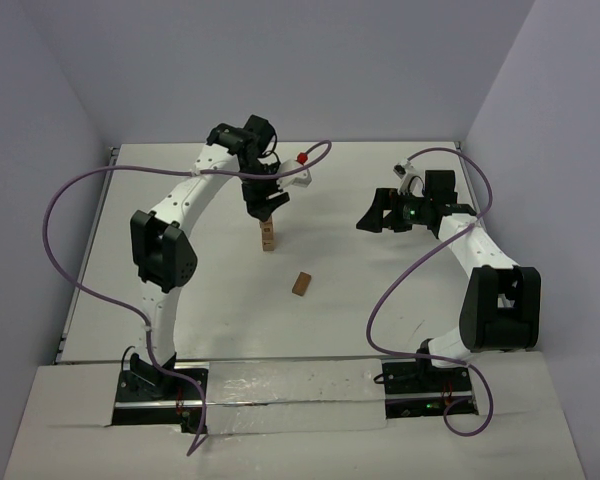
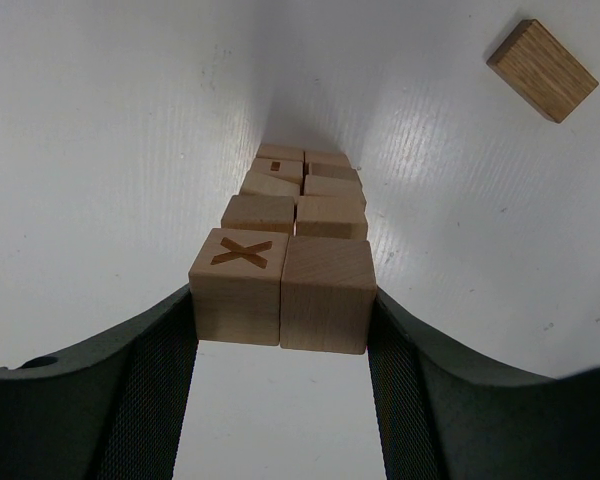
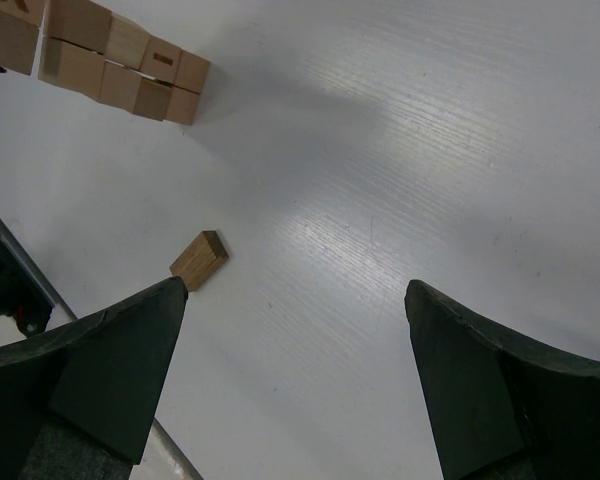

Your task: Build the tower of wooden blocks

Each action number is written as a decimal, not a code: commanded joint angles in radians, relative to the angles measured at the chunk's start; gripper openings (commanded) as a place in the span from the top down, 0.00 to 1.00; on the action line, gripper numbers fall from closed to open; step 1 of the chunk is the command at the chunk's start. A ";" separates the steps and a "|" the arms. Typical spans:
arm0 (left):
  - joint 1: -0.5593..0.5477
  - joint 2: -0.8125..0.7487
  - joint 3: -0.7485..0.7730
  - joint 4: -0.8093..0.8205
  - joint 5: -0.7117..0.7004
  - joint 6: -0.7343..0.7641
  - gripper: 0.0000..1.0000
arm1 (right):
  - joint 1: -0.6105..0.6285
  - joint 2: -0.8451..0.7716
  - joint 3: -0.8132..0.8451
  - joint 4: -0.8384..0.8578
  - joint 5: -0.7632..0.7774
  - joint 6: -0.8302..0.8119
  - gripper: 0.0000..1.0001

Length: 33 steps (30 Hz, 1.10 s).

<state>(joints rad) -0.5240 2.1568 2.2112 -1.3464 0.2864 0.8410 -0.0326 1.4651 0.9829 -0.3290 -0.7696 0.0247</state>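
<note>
Working near the middle of the white table (image 1: 240, 320), apparently capping the tower (image 1: 268, 238) with the left gripper (image 1: 265, 210) closed on the top pair of wood blocks (image 2: 280, 285), pads (image 2: 165, 370) pressed to both outer faces; right gripper (image 3: 295, 300) well off to the right, jaws spread wide on nothing. Next, probably: part the left jaws evenly and lift straight up without nudging the tower, then go for the darker loose block (image 1: 301, 284) lying flat near the tower.
</note>
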 commanded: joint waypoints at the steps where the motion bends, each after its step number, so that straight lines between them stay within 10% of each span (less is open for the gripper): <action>1: -0.005 0.009 0.030 -0.028 -0.004 -0.014 0.81 | -0.007 0.004 0.046 0.007 -0.018 -0.006 0.03; 33: -0.018 0.029 0.043 -0.028 -0.021 -0.022 0.61 | -0.007 0.011 0.049 0.005 -0.019 -0.006 0.03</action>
<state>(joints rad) -0.5357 2.1777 2.2112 -1.3460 0.2587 0.8238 -0.0326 1.4758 0.9833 -0.3290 -0.7715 0.0250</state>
